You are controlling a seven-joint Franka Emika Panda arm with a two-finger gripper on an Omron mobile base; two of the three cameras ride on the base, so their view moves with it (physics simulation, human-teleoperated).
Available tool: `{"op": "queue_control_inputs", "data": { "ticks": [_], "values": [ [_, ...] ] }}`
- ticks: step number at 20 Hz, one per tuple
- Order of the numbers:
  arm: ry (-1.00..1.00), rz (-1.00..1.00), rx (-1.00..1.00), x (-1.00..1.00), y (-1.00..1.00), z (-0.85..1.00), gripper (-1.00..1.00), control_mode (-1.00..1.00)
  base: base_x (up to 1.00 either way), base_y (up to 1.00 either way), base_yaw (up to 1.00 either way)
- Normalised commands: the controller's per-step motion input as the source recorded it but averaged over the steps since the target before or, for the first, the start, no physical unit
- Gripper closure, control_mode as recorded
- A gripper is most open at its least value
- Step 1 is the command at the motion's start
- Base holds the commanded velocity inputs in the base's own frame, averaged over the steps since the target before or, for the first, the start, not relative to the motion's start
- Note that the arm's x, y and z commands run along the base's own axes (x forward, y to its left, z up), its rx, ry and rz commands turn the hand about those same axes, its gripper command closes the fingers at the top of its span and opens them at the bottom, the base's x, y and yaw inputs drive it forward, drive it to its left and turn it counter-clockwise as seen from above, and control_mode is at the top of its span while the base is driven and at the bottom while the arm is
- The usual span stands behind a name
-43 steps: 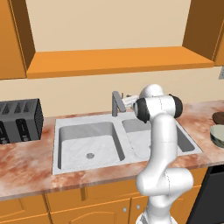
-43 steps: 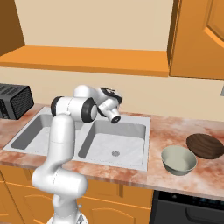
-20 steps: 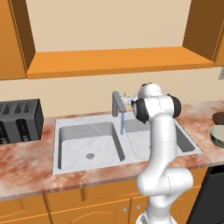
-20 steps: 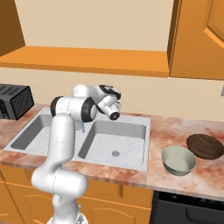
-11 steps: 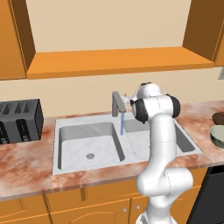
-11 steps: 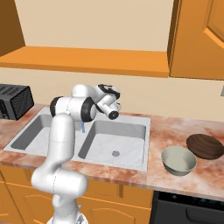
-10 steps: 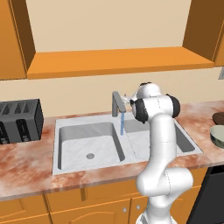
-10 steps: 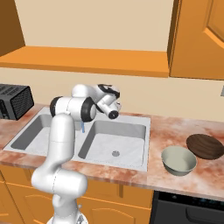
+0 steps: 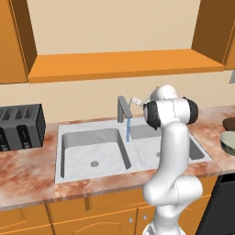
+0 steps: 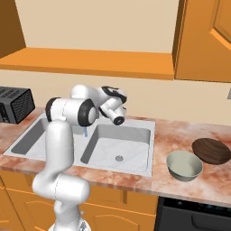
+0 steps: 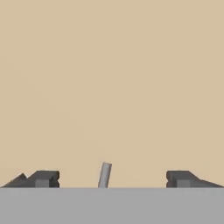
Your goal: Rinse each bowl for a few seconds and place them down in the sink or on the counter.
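Two bowls stand side by side on the counter (image 10: pixel 178 133) right of the sink (image 10: pixel 134 135): a pale cream-green bowl (image 10: pixel 184 165) and a dark brown shallower bowl (image 10: pixel 211 150). They also sit at the right edge of the left base view, the cream bowl (image 9: pixel 228 142) in front of the brown bowl (image 9: pixel 228 123). My gripper (image 11: pixel 111 179) is open behind the sink, by the grey faucet (image 9: pixel 121 108). A thin grey lever (image 11: pixel 105 175) rises between its fingertips (image 11: pixel 43 178), facing the beige wall. A blue water stream (image 9: pixel 128 130) falls from the faucet into the sink (image 9: pixel 87 147).
A dark toaster (image 9: pixel 20 125) stands on the counter (image 9: pixel 27 170) left of the sink. An orange wooden shelf ledge (image 9: pixel 119 64) runs above the sink, with wooden cabinets on both sides. My white arm rises in front of the right basin.
Water now runs from the faucet; two seconds ago there was none. The hand has edged slightly back from the faucet. The bowls have not moved.
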Motion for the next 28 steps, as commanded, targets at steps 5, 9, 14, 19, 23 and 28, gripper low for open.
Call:
{"op": "queue_control_inputs", "data": {
  "ticks": [5,9,14,19,23,28],
  "values": [
    [-0.12,0.01,0.19,-0.9,-0.67,0.19,-1.0,-1.0,0.0,0.0,0.0],
    [-0.07,0.01,0.18,-1.0,-0.56,0.24,-1.0,-1.0,0.0,0.0,0.0],
    [0.0,0.0,0.13,-0.93,-0.41,0.65,-1.0,-1.0,0.0,0.0,0.0],
    [0.0,0.0,0.1,-1.0,-0.33,0.51,-1.0,-1.0,0.0,0.0,0.0],
    [0.06,-0.04,0.09,-0.98,-0.18,0.33,-1.0,-1.0,0.0,0.0,0.0],
    [0.14,-0.12,0.12,-0.61,-0.22,0.61,-1.0,-1.0,0.0,0.0,0.0]
  ]
}}
